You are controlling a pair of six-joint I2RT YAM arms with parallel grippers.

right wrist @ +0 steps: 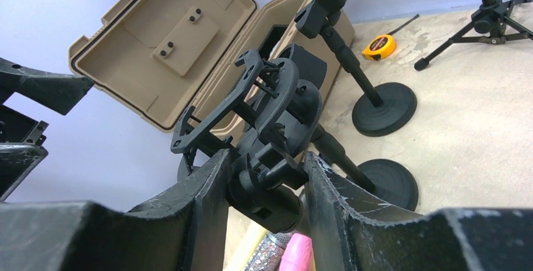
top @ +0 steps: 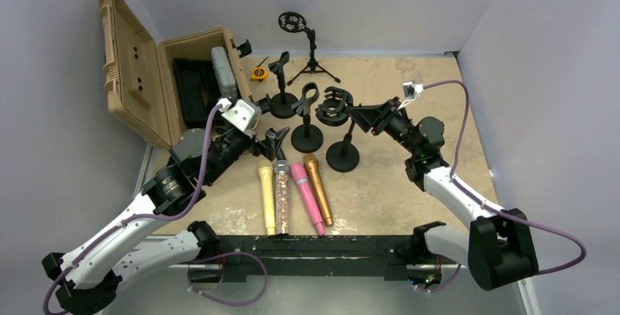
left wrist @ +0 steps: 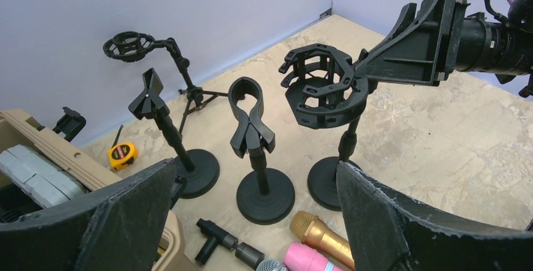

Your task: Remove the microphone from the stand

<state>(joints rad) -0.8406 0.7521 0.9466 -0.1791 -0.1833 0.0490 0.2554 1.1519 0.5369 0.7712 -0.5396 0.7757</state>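
At the back left of the table (top: 409, 176), the tan case (top: 135, 74) is standing open, its lid swung up and out to the left. A black tray (top: 191, 88) and a grey block (top: 223, 70) are sitting inside it. The right gripper (right wrist: 265, 180) is clenching the joint under the ring of the cradle stand (top: 343, 157), one finger pressing on each side. The left gripper (top: 276, 138) is hanging spread wide with nothing in it, near the case and over the microphone heads. A tripod stand (top: 313, 63), a clip stand (top: 284, 103) and a clamp stand (top: 306, 136) are standing upright behind. The yellow microphone (top: 267, 202), glitter microphone (top: 281, 196), pink microphone (top: 308, 199) and gold microphone (top: 319, 191) are lying flat side by side in front of the stands. Their long axes are running near to far, with the heads pointing away toward the stands and the handles toward the arm bases. A yellow tape measure (top: 258, 74) is lying by the case.
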